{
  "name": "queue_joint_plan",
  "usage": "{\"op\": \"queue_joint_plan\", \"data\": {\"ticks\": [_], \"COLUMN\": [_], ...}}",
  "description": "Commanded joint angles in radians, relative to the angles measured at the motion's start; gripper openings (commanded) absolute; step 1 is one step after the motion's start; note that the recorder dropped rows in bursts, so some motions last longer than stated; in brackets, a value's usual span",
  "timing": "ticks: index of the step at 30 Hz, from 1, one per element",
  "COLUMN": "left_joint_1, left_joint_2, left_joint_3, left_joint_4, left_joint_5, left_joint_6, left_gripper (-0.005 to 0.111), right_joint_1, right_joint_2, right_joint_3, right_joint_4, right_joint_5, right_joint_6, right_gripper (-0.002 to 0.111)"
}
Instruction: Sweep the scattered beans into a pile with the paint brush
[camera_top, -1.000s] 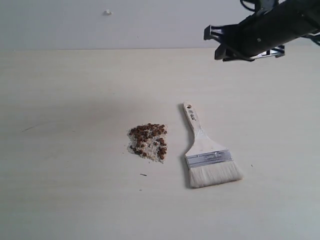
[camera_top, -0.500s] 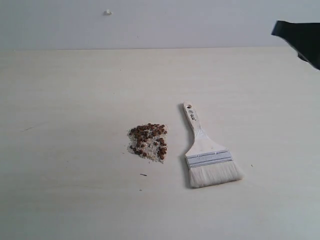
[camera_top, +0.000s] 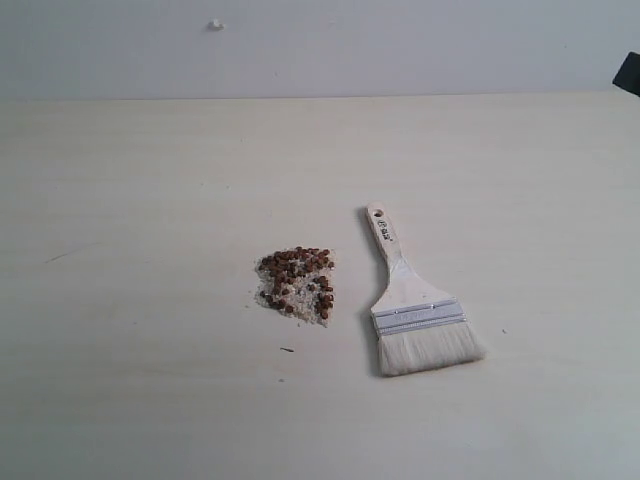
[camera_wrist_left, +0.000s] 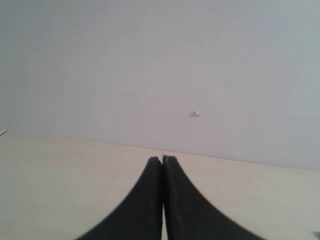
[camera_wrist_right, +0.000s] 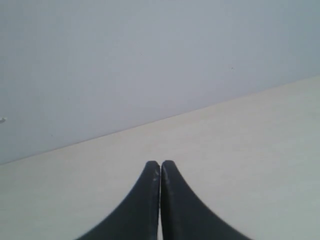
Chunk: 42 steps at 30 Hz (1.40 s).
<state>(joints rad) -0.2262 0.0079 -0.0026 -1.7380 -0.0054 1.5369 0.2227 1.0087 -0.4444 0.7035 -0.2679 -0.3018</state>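
Note:
The beans sit gathered in one pile (camera_top: 296, 284), reddish-brown pellets on white crumbs, in the middle of the pale table. The paint brush (camera_top: 415, 305) lies flat just right of the pile, handle end toward the far wall, whitish bristles toward the near edge; nothing holds it. My left gripper (camera_wrist_left: 163, 159) is shut and holds nothing, above bare table; it is out of the exterior view. My right gripper (camera_wrist_right: 160, 163) is also shut with nothing in it; only a dark corner of that arm (camera_top: 630, 75) shows at the exterior view's right edge.
A grey wall (camera_top: 320, 45) stands behind the table, with a small white speck (camera_top: 214, 24) on it. A tiny dark fleck (camera_top: 287, 349) lies on the table just in front of the pile.
The right arm has drawn back to the right, from above the brush's far side to almost out of the exterior view. The brush and the pile have not moved.

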Motion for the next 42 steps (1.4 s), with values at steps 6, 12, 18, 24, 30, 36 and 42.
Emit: {"op": "queue_joint_plan", "data": {"ticks": [6, 12, 18, 24, 30, 36, 42], "left_joint_1": [-0.005, -0.005, -0.005, -0.005, -0.005, -0.005, -0.005], "left_joint_2": [-0.003, -0.003, -0.003, -0.003, -0.003, -0.003, -0.003], "left_joint_3": [0.003, 0.003, 0.003, 0.003, 0.003, 0.003, 0.003], "left_joint_4": [-0.006, -0.006, -0.006, -0.006, -0.006, -0.006, -0.006], "left_joint_5": [-0.002, -0.002, -0.002, -0.002, -0.002, -0.002, -0.002], "left_joint_6": [0.000, 0.000, 0.000, 0.000, 0.000, 0.000, 0.000], "left_gripper": [0.000, 0.000, 0.000, 0.000, 0.000, 0.000, 0.000], "right_joint_1": [-0.002, -0.002, -0.002, -0.004, -0.008, -0.008, -0.030], "right_joint_2": [-0.006, -0.006, -0.078, -0.266, -0.470, -0.523, -0.528], "right_joint_3": [0.007, 0.007, 0.033, 0.117, 0.197, 0.228, 0.230], "right_joint_4": [-0.003, -0.007, -0.007, -0.005, -0.003, -0.007, -0.007], "right_joint_5": [-0.012, -0.011, 0.131, 0.145, 0.145, 0.147, 0.181], "right_joint_6": [-0.010, -0.046, -0.167, -0.184, -0.193, -0.230, -0.230], "right_gripper": [0.000, 0.000, 0.000, 0.000, 0.000, 0.000, 0.000]}}
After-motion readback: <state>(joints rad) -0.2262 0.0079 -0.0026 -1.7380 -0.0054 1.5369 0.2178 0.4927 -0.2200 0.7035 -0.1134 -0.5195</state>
